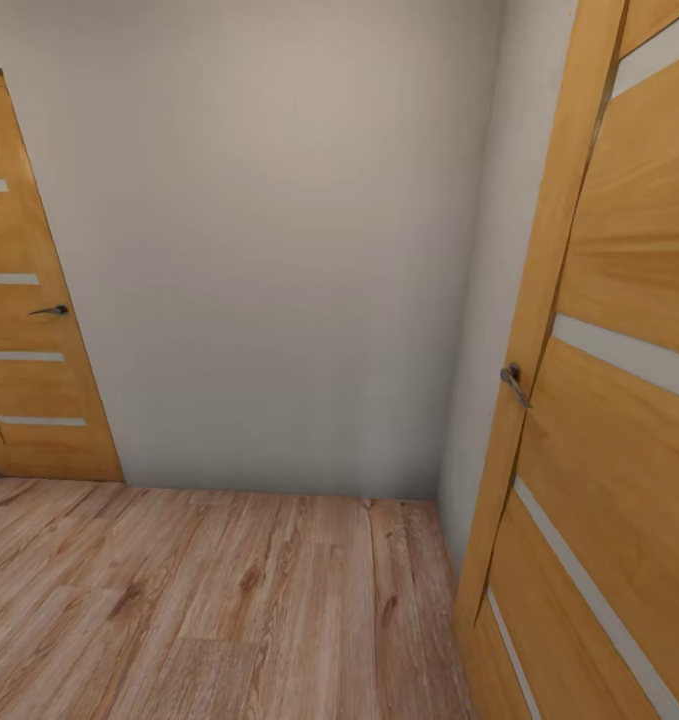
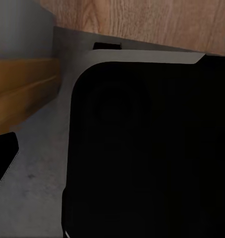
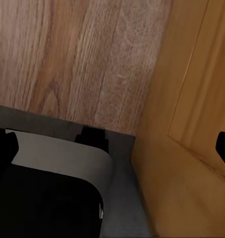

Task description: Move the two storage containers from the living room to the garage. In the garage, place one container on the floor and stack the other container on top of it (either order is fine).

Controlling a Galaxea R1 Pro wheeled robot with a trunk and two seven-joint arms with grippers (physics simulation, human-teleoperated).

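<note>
The two storage containers are out of view, and so is the garage. I face a plain beige wall [image 1: 279,250] in a narrow spot with light wood plank flooring [image 1: 179,600]. My right gripper [image 3: 112,148] hangs open above the planks, next to a wooden door, with nothing between its fingertips [image 3: 3,148]. My left gripper [image 2: 112,158] points down at my own dark base [image 2: 147,148]. One of its fingertips [image 2: 0,158] sits at the picture's edge, and nothing is held.
An orange-brown wooden door [image 1: 609,400] with a metal handle [image 1: 514,380] stands close at the right, shut. A second matching door [image 1: 29,320] is shut at the far left. The wall ahead blocks the way; open planks lie to the left.
</note>
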